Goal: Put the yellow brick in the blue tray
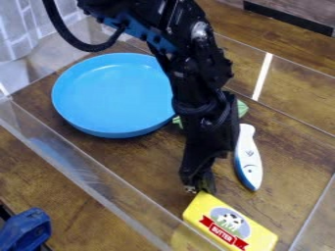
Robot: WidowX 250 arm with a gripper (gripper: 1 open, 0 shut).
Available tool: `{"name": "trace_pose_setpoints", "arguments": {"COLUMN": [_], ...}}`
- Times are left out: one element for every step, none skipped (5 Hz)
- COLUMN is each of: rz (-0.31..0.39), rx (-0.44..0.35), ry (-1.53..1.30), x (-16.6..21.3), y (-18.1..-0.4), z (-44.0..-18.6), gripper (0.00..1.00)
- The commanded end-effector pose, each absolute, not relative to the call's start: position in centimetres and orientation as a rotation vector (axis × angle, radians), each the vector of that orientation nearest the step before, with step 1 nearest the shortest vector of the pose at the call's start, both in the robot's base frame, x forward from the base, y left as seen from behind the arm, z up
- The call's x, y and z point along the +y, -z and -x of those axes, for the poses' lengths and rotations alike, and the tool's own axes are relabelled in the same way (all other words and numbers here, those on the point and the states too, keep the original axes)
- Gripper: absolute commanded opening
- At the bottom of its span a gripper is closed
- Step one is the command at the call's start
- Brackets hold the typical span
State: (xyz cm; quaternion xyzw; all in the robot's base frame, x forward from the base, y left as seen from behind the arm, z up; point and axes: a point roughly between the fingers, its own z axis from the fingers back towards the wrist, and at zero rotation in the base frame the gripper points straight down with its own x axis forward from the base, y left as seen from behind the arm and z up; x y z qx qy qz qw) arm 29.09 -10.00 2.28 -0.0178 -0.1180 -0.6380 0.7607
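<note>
Flat yellow brick (228, 223), its red-banner label face up, lies on the wood-grain table (301, 108) at the bottom edge. The gripper (198, 180) is at its far left corner, jaws on it; fingertips are hard to make out. The arm overlaps the glossy round blue tray (110, 93).

The blue tray (112, 94) is looking like smooth, slightly shiny plastic, and next to it the wooden table (295, 88) is showing glossy dark grain. The yellow brick (228, 225) is looking smooth, with a printed label.
</note>
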Motion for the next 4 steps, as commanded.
{"name": "trace_pose_setpoints", "arguments": {"rz": [0.089,0.094,0.099,0.102], "rx": [-0.166,-0.164,-0.161,-0.16], "ry": [1.551,1.562,1.573,1.558], "x": [-11.0,-10.9,-10.8,-12.0], "y": [-0.5,-0.1,0.2,0.1], "z": [-25.3,-25.2,-25.2,-24.9], "gripper": [1.0,1.0,1.0,1.0]}}
